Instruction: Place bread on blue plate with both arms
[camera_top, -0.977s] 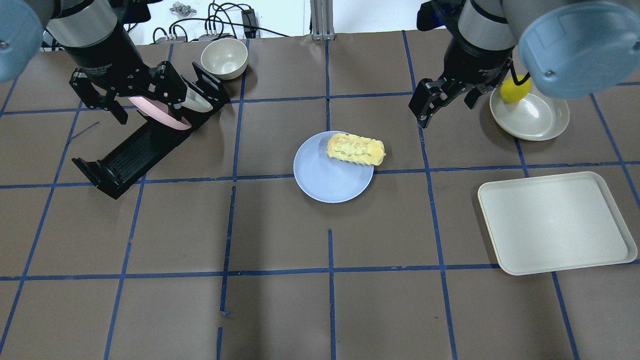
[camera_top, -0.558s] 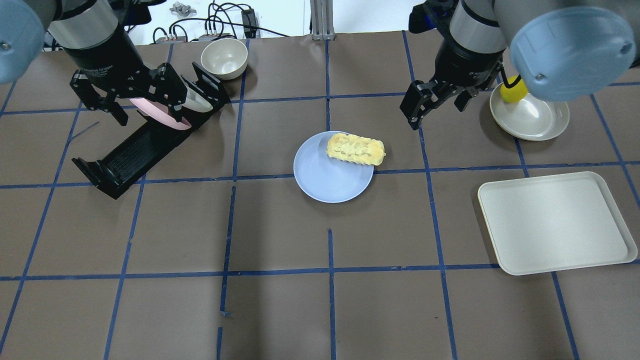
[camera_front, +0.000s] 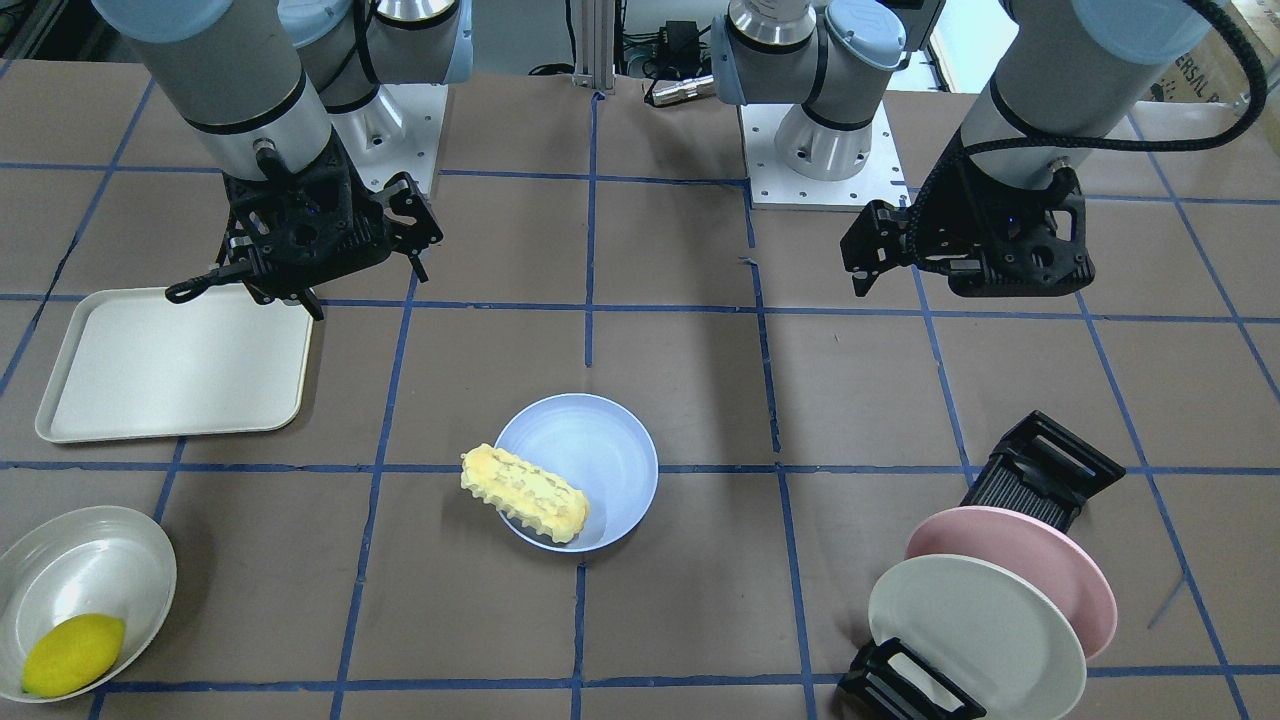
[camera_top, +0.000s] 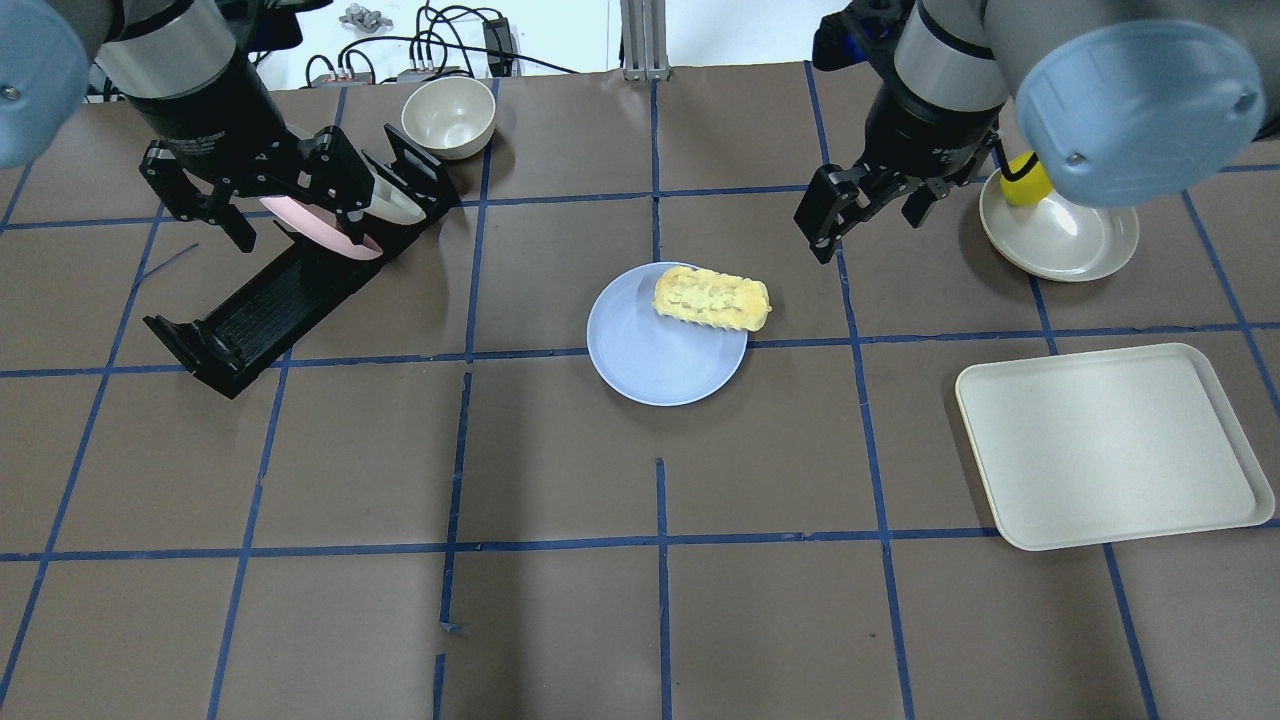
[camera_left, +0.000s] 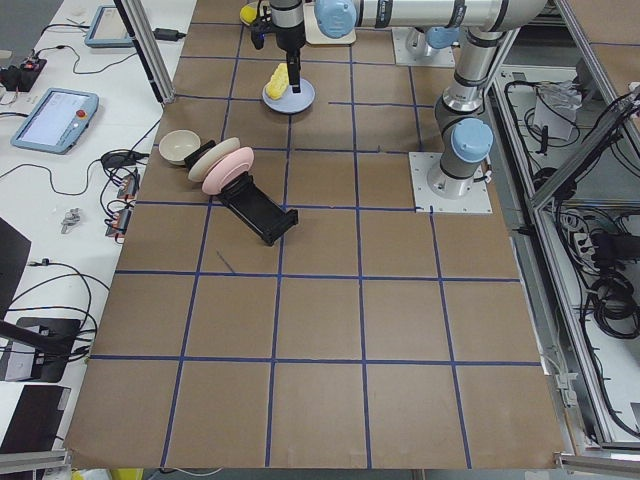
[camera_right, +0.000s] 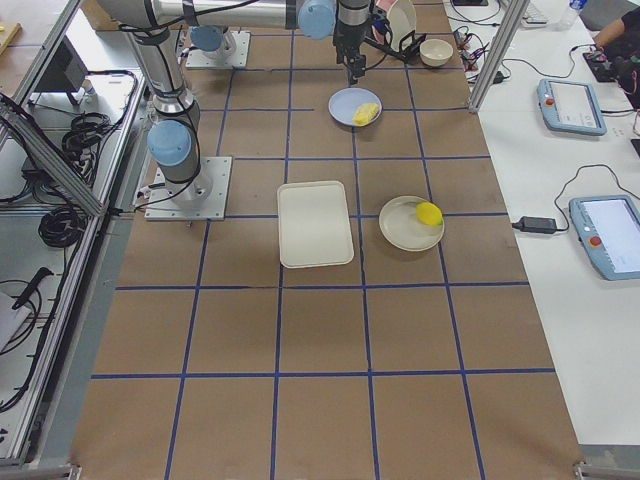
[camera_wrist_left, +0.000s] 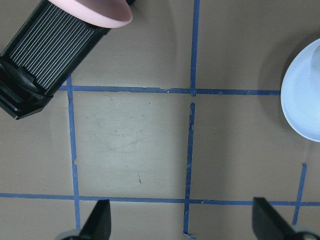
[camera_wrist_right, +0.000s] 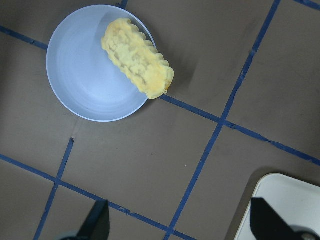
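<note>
One bread (camera_top: 712, 298) — on one blue plate (camera_top: 648, 366).

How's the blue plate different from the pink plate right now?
The blue plate lies flat on the table; the pink plate stands tilted on edge in the black rack. The blue plate carries the bread, one end overhanging its rim; the pink plate carries nothing and sits beside an off-white plate. Both are round and shallow.
</note>
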